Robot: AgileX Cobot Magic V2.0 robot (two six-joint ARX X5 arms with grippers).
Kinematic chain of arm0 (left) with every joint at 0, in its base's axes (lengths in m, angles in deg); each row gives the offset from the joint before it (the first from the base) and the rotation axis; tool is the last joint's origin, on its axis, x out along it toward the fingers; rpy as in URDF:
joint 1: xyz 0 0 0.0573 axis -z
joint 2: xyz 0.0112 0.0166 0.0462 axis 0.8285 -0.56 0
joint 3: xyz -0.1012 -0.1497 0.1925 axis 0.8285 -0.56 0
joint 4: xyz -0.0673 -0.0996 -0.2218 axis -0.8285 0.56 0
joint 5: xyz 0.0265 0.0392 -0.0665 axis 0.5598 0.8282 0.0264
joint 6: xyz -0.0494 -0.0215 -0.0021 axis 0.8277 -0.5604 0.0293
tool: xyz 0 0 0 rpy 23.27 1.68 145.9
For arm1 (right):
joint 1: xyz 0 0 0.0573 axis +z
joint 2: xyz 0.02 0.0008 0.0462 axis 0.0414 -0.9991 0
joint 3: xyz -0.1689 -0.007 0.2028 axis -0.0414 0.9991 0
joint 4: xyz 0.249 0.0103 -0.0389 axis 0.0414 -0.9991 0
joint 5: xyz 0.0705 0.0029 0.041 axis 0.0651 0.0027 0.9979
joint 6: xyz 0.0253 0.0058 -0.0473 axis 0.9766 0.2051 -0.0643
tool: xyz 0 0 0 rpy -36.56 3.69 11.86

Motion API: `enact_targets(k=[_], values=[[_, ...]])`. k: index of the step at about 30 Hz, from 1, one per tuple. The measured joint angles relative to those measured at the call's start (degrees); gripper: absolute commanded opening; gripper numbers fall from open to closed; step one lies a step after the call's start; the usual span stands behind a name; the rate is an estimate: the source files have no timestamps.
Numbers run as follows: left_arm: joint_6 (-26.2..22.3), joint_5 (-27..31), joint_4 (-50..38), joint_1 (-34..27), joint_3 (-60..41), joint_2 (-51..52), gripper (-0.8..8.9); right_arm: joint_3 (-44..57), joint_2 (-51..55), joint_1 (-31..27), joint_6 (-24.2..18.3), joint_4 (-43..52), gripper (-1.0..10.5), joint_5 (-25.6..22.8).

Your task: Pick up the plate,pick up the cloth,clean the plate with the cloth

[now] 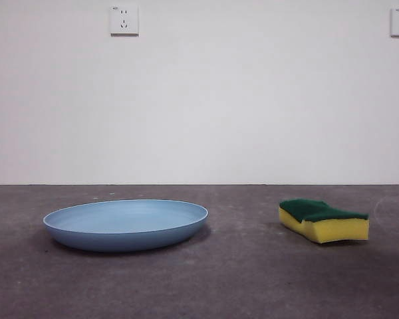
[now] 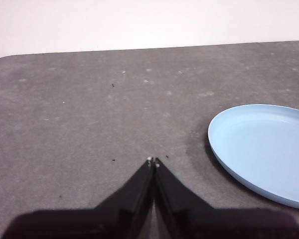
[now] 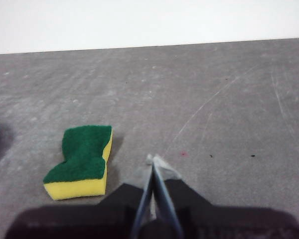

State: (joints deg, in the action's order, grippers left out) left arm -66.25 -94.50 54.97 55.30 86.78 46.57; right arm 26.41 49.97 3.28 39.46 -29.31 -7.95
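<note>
Both grippers we find with jaws pressed together and holding nothing; our left gripper [image 2: 153,161] hangs over bare table beside the large round shallow light-blue plate [image 2: 264,149], not touching it; our right gripper [image 3: 153,162] hangs just beside the small yellow sponge with a dark green scouring top [image 3: 83,159], apart from it. From the front we see the plate [image 1: 125,224] flat on the grey matte table [image 1: 239,279], and the sponge [image 1: 324,220] well apart from it, green side up.
</note>
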Motion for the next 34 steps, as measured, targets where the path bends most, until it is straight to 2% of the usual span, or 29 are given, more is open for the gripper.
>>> enact_targets(k=[34], values=[[0.0,0.0,0.0,0.0,0.0,0.0,-0.03,0.0,0.0,0.0,0.9,0.0,0.0,0.0]])
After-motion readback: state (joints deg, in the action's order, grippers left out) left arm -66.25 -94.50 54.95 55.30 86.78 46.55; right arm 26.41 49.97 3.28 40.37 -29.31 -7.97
